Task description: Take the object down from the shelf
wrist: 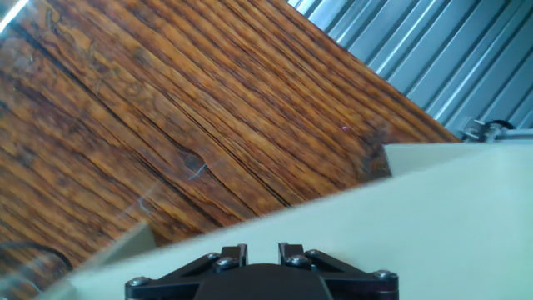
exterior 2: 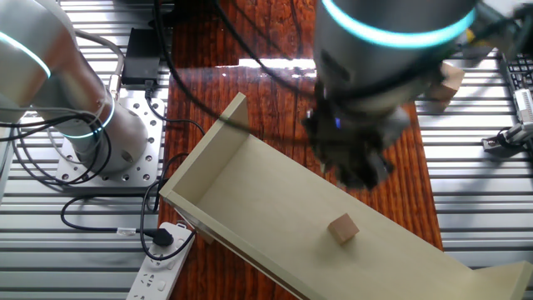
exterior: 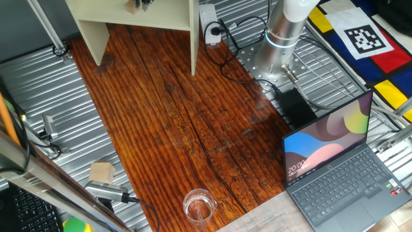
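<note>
One item to fetch, not yet fetched. Listing runs left to right as seen from the other fixed view.

Robot base (exterior 2: 92,125): grey column on a metal plate, far left, cables trailing.

Power strip (exterior 2: 162,267): white, low left, just beside the shelf's near corner.

Shelf (exterior 2: 250,192): cream-beige panels, standing on the wooden worktop (exterior 2: 275,50); top board runs diagonally down to the right.

Object (exterior 2: 342,227): tiny light-tan cube, resting on the shelf's top board, right of centre, untouched.

Hand (exterior 2: 354,167): dark, blurred, hanging above the shelf, near the cube but apart from it. Whether the fingers are parted or together cannot be told; the hand view shows only the mount hardware, the shelf's edge and the worktop beyond.

Wooden block (exterior 2: 450,79): larger, pale, upper right; not the target.

Status, by judgement: approach stage. Nothing gripped. Remaining: line up over the cube, descend, grip, lift clear, set down on the worktop.
</note>
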Motion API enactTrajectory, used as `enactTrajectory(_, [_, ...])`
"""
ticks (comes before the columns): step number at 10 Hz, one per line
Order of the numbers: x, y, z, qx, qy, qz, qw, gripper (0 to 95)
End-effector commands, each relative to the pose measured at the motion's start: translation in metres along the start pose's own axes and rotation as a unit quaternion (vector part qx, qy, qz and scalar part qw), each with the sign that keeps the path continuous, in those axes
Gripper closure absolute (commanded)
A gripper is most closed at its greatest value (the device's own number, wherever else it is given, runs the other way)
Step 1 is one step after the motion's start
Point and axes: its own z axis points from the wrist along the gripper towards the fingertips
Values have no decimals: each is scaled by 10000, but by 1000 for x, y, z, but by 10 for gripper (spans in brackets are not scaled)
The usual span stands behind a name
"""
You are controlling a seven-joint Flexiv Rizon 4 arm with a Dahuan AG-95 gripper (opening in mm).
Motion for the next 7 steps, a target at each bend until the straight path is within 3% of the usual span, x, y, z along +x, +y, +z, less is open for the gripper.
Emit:
enactTrajectory(1, [5, -8, 1, -1, 8, -39, 10000, 760])
enactTrajectory(2, [9, -12, 1, 2, 25, -107, 9999, 760])
enactTrajectory(3, [11, -14, 0, -10, 77, -215, 9997, 570])
enactTrajectory(7, [30, -33, 7, -29, 124, -429, 9990, 570])
